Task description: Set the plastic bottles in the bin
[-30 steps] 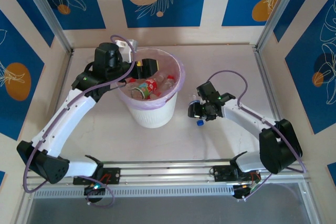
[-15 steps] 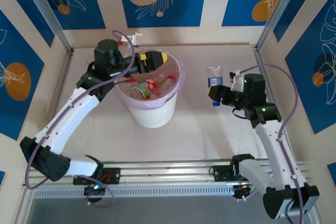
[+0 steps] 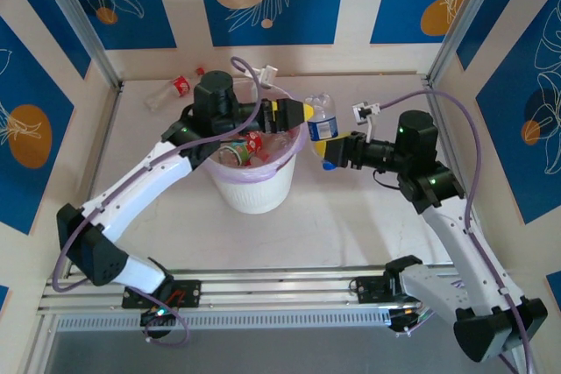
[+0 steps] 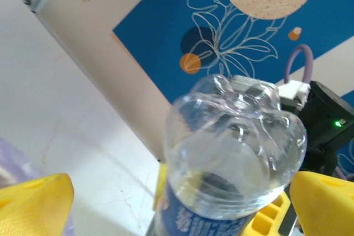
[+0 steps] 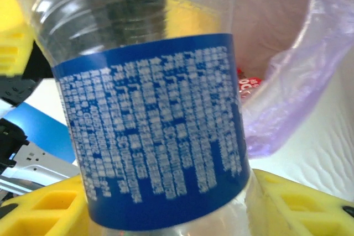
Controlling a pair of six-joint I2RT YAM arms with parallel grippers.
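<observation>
The right gripper (image 3: pixel 332 153) is pinched on a blue-labelled bottle (image 3: pixel 322 122). In the right wrist view its yellow fingers (image 5: pixel 41 214) press the bottle from both sides just below the label. The bottle is held off the table (image 3: pixel 351 216), just right of the bin's far right rim, with its clear moulded base pointing far and slightly left.

The left gripper (image 3: pixel 296 112) hangs over that same part of the rim, just left of the bottle, jaws spread wide. In the left wrist view its two yellow fingers (image 4: pixel 323 205) sit in the lower corners, with the bottle's clear base between them and touching neither.

The bin (image 3: pixel 254 190), a white ribbed bucket with a pinkish-purple bag (image 5: pixel 298 81) folded over its rim, stands left of centre on the table. Several bottles (image 3: pixel 252 143) lie inside it, with red labels showing among them.

One red-labelled bottle (image 3: pixel 171 88) lies on its side on the table in the far left corner, close beside the bin and well apart from both grippers.
</observation>
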